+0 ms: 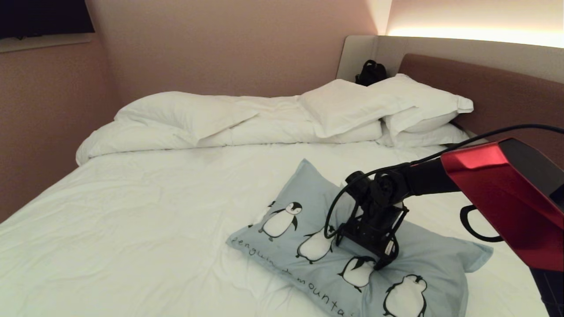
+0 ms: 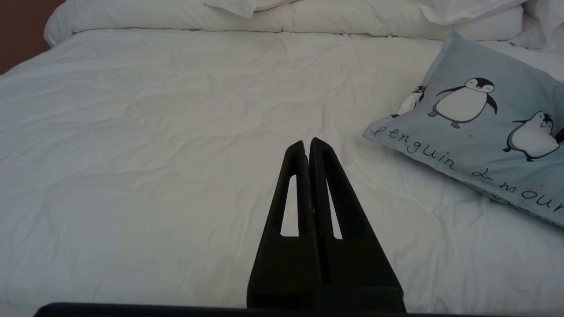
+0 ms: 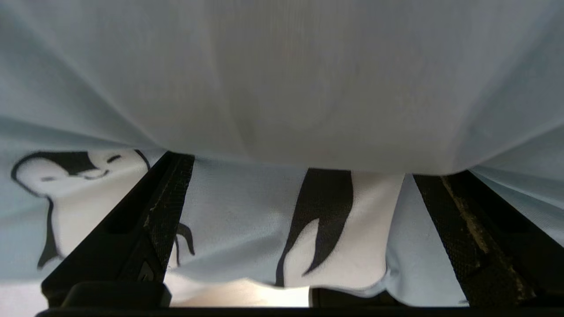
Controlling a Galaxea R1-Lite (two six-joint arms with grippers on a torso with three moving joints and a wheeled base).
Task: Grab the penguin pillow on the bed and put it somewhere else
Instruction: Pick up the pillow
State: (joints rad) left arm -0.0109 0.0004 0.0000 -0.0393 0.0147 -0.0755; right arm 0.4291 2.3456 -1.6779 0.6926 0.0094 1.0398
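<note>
penguin pillow (image 1: 308,229) bulges between spread right pincer (image 3: 299,185) fingers.

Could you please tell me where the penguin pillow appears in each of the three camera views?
Head view: penguin pillow lies lower centre-right on the bed, under the right gripper.
Left wrist view: pillow at the right edge, beyond the shut left gripper.
Right wrist view: pillow fills the frame between the open fingers.
Shared landmark: its printed penguins.

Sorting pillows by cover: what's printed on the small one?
Black-and-white penguins with handwritten text on light blue-grey, on the penguin pillow; clearest in the left wrist view.
</note>
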